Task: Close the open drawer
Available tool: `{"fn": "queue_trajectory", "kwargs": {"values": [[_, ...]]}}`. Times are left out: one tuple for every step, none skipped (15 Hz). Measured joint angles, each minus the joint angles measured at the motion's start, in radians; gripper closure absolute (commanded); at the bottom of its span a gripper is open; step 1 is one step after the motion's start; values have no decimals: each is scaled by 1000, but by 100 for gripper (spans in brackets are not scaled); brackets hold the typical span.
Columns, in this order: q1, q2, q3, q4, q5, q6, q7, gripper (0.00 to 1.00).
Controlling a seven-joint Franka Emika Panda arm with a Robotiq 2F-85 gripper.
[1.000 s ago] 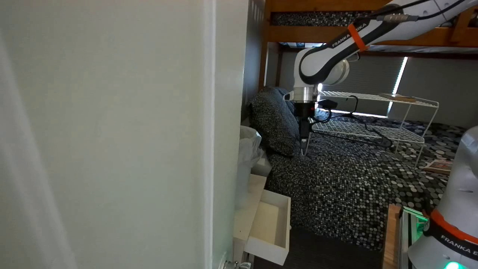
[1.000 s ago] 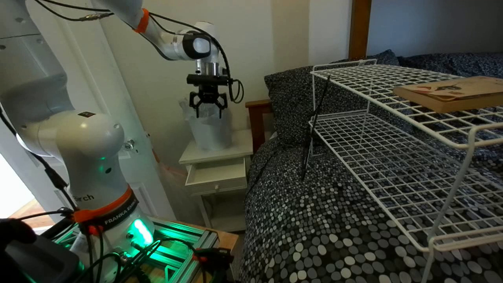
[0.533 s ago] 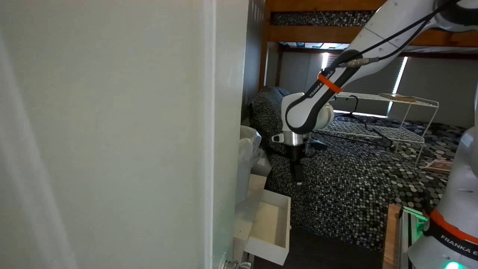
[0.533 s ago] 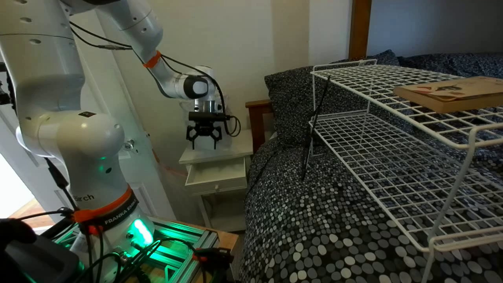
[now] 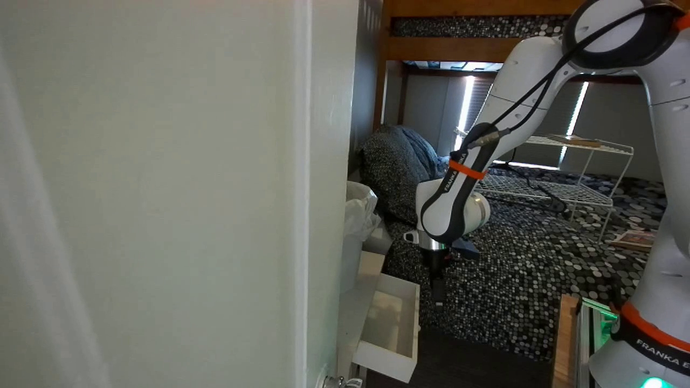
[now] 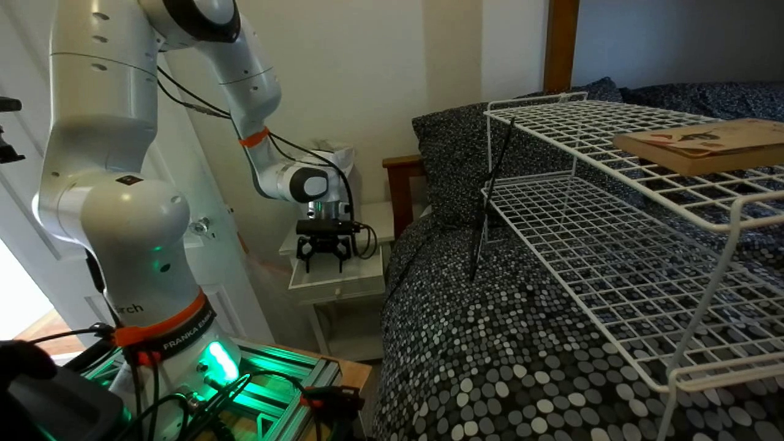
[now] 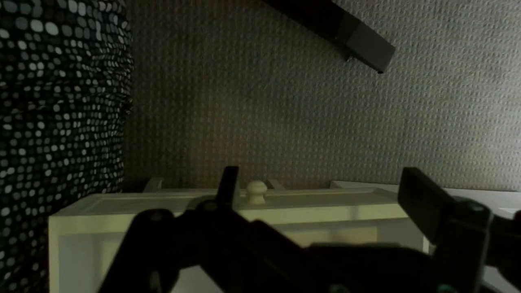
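Wrist view: the hand, spread wide apart, visually overlaps the open drawer, contact unclear.

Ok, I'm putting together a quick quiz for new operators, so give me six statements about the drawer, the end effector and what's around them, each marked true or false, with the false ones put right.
1. The drawer is pulled out of the nightstand. True.
2. A round knob sits on the drawer's front. True.
3. The end effector grips the knob. False: the end effector is open and holds nothing.
4. A book rests on the upper tier of the wire rack. True.
5. The wire rack stands on the nightstand. False: it stands on the bed.
6. The bag-lined bin stands on the bed. False: the bag-lined bin stands on the nightstand.
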Motion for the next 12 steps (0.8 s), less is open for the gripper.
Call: {"fn": "queue_trajectory", "kwargs": {"values": [[-4,0,2,1,0,0,0,0],[-5,0,4,2,0,0,0,0],[-5,-1,5,3,0,0,0,0],[-5,-1,7,4,0,0,0,0],[-9,-1,11,4,-6,0,2,0],[-16,1,18,7,-9,0,4,0],[-18,5,18,11,-16,7,21,0],[-18,10,16,12,-33,26,45,0],[-18,19,14,12,-54,53,72,0],[-17,29,10,11,-79,80,104,0],[-13,41,2,6,-111,114,144,0],[-7,55,-11,1,-145,147,188,0]]}}
